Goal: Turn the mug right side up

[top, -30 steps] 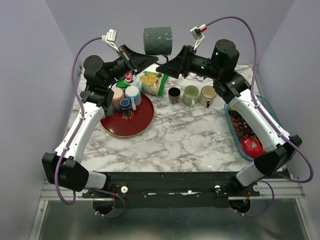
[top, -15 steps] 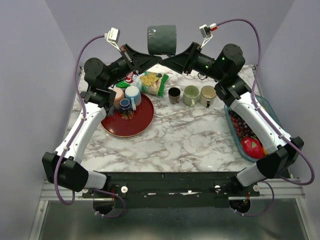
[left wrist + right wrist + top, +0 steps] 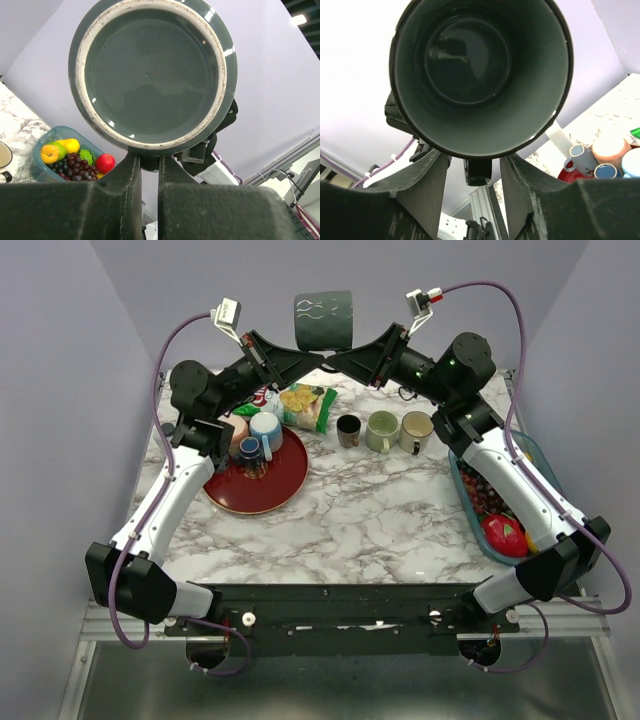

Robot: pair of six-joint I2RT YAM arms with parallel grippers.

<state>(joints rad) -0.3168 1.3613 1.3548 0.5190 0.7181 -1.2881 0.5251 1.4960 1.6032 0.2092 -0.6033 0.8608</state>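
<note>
The dark grey-green ceramic mug (image 3: 324, 320) hangs on its side above the desk's far edge, left gripper (image 3: 148, 161) pinched on its underside, right gripper (image 3: 472, 162) spread apart beneath. Seemingly mid-turn; next, its mouth must swing upward.

White arm links (image 3: 166, 502), black joints (image 3: 190, 386), purple cables (image 3: 157, 375) looping alongside.

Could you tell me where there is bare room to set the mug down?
The widest bare marble for the dark mug is front centre, between the red plate on the left, the fruit tub on the right and the three mugs behind. The back left is crowded: cups on the plate, snack bag beside it.
</note>
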